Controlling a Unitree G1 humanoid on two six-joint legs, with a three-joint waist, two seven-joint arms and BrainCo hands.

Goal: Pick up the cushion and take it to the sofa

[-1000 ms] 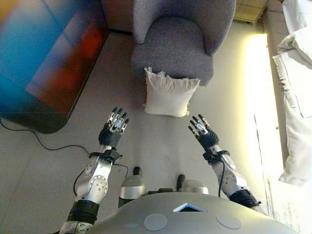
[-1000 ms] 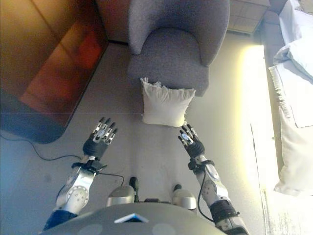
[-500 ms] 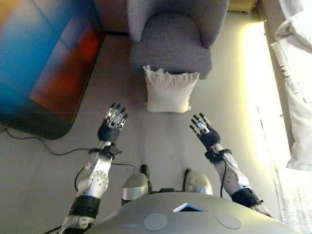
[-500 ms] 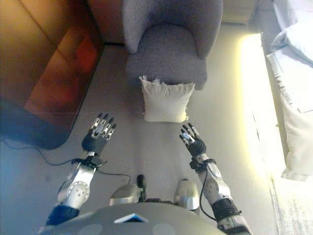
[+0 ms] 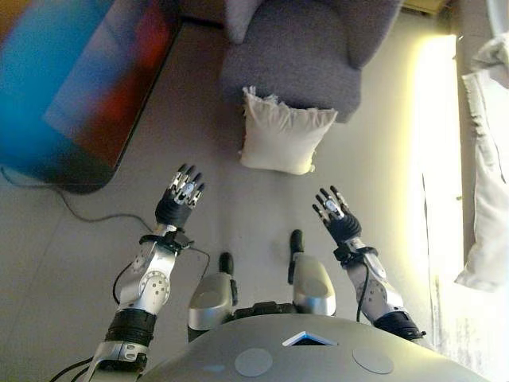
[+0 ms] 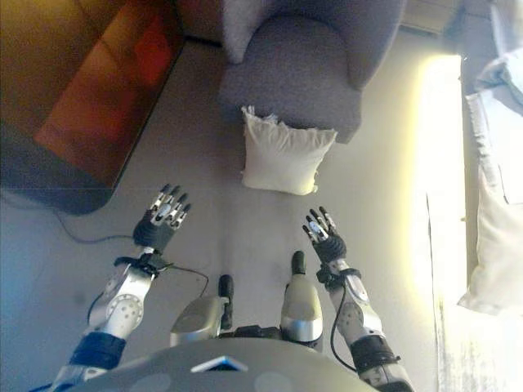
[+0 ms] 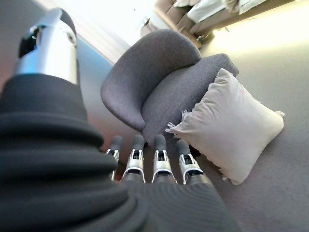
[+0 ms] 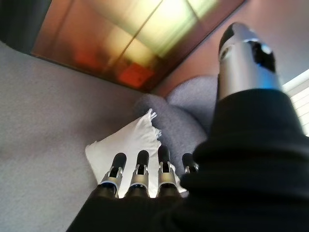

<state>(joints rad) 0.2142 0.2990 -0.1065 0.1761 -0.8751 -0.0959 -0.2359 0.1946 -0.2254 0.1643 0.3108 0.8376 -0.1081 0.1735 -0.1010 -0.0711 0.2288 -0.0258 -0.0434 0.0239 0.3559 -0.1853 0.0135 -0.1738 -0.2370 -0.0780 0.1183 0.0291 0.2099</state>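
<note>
From the head views, one cream cushion (image 5: 285, 142) stands on the floor (image 5: 238, 215), leaning against the front of one grey armchair (image 5: 306, 48). Two hands hover short of the cushion with open floor between: the left hand (image 5: 176, 203) and right hand (image 5: 337, 220), both spread and empty. The left wrist view shows its fingers (image 7: 159, 162) straight, the cushion beyond. The right wrist view shows straight fingers (image 8: 140, 175) too.
</note>
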